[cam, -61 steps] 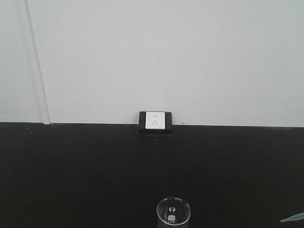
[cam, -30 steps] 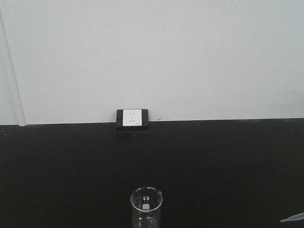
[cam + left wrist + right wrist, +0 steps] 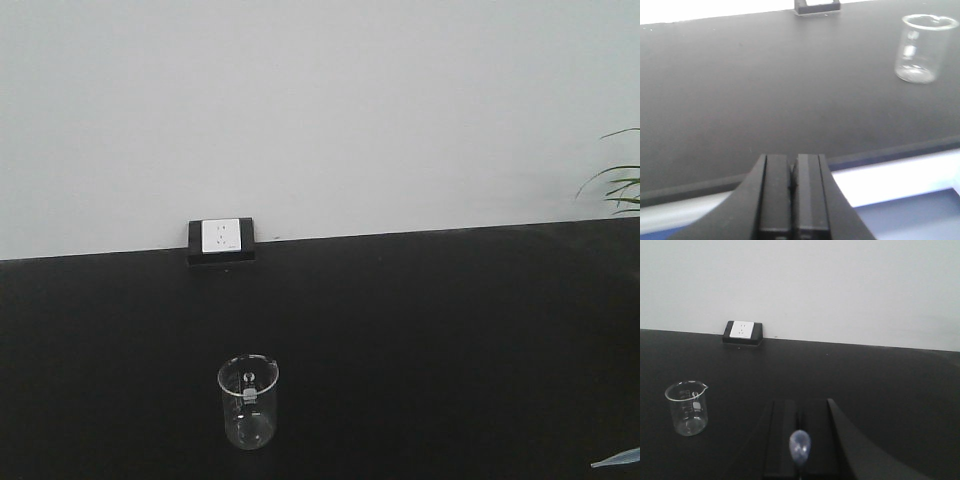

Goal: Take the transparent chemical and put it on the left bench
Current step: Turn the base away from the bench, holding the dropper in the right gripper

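Left wrist view: the left gripper (image 3: 792, 200) has its jaws pressed together, empty; in the right wrist view, the right gripper (image 3: 799, 440) is closed. Beyond them the transparent chemical (image 3: 248, 402) stands upright on a black benchtop (image 3: 450, 340), in front of a white wall socket (image 3: 221, 236).

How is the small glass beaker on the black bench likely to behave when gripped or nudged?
The glass beaker looks empty, so probably light. Its smooth clear wall may be slippery, and fragile if squeezed hard. Upright on a flat base, it should slide rather than roll; a high push might tip it.
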Robot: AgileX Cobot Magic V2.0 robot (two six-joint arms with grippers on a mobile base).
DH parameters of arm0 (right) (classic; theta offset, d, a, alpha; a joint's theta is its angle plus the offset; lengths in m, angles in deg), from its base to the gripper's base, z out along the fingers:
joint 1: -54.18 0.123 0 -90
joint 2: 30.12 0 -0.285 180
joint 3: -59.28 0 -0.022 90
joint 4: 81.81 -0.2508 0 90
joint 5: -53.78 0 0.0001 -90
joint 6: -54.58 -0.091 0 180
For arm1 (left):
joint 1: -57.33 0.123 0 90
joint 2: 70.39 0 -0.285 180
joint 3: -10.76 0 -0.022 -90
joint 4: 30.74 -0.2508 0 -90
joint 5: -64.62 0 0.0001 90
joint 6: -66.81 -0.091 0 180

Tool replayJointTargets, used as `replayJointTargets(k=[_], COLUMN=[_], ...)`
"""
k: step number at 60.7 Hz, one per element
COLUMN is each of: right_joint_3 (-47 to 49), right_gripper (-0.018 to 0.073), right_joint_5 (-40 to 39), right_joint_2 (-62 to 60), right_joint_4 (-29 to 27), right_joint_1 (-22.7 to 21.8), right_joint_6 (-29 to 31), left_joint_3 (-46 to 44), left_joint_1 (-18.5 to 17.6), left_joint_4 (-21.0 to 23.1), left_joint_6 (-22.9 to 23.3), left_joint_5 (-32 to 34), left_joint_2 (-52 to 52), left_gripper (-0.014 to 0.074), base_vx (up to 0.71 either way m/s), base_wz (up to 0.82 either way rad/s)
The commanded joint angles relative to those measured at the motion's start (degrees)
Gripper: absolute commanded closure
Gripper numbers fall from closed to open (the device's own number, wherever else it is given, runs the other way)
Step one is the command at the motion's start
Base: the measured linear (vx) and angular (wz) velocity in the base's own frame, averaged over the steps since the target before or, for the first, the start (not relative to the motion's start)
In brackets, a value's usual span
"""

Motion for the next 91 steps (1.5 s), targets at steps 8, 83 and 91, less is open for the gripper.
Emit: replayJointTargets(k=[8, 83, 91], right_joint_3=[1.8, 1.8, 1.8], right_gripper=[0.0564, 0.0564, 0.0564], right_joint_5=[-4.4, -4.7, -4.7], right_joint_2=[0.1, 0.1, 0.1], right_joint_4=[0.4, 0.4, 0.4], right_joint_1=[0.0, 0.0, 0.0], right_joint_6=[0.2, 0.2, 0.2], left_joint_3=[0.9, 0.9, 0.9], left_joint_1=[-0.1, -0.1, -0.1], left_joint_4=[0.0, 0.0, 0.0], left_joint_6=[0.4, 0.4, 0.4], left_joint_5=[4.5, 4.5, 4.5], left_joint_2=[1.1, 1.1, 1.1], left_gripper=[0.0600, 0.0600, 0.0600], base_vx=[-0.24, -0.30, -0.29], base_wz=[-0.03, 0.23, 0.36])
